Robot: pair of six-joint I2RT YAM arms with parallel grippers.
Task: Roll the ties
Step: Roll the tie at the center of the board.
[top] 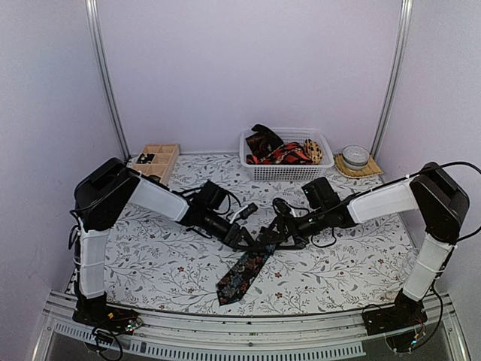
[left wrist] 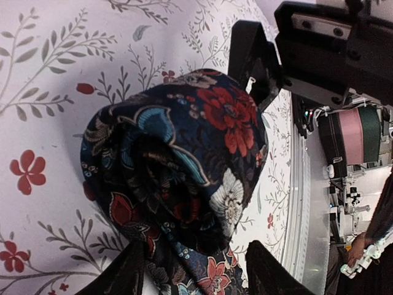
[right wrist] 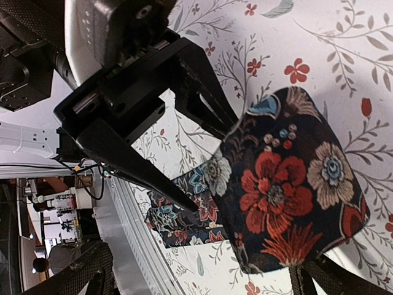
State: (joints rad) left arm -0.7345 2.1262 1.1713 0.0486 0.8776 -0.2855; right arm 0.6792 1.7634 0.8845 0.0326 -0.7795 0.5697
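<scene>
Though its tail runs flat toward the near edge, the dark floral tie (top: 242, 277) is coiled into a roll (left wrist: 178, 160) at the worktop's (top: 150, 256) middle. Far behind, the white basket (top: 285, 173) holds more ties (top: 282, 150). The wooden tray (top: 167, 162) at far left holds something dark. The left claw (top: 244, 239), part open, straddles the roll. The right claw (top: 284, 235) stands wide open, one finger against it.

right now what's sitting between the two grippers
The rolled-up end of the dark floral tie sits between the left gripper and the right gripper, seen in both wrist views.
</scene>
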